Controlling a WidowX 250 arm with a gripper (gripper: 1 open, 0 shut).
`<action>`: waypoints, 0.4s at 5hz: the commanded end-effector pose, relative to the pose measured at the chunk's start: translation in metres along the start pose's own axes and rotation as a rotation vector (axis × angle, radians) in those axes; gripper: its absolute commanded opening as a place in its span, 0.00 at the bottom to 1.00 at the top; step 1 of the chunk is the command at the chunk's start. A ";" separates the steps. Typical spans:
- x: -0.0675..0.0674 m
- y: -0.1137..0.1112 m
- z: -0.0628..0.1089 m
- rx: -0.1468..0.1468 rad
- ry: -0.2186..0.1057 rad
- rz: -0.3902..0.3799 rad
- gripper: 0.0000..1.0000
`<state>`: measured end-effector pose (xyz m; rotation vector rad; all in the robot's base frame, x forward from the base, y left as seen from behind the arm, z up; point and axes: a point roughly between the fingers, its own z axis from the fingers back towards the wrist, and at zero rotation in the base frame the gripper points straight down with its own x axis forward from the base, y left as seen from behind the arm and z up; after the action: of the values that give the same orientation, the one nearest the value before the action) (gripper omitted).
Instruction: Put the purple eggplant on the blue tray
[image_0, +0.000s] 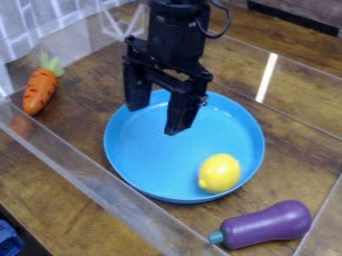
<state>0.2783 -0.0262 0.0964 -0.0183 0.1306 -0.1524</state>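
The purple eggplant (266, 223) lies on the wooden table at the lower right, just outside the blue tray's rim, its teal stem end pointing left. The blue tray (147, 145) is a wide round plate in the middle of the view. My gripper (159, 111) points down over the tray's upper left part, open, with nothing between its black fingers (178, 112). It stands well to the upper left of the eggplant.
A yellow lemon (219, 172) rests inside the tray near its lower right rim. An orange carrot (42, 87) with a green top lies at the left. Clear plastic walls (94, 190) border the table at the front and sides.
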 end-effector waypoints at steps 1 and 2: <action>-0.001 -0.019 0.002 0.007 -0.037 -0.116 1.00; -0.007 -0.044 -0.010 0.027 -0.054 -0.255 1.00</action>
<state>0.2595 -0.0701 0.0741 -0.0123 0.1289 -0.4079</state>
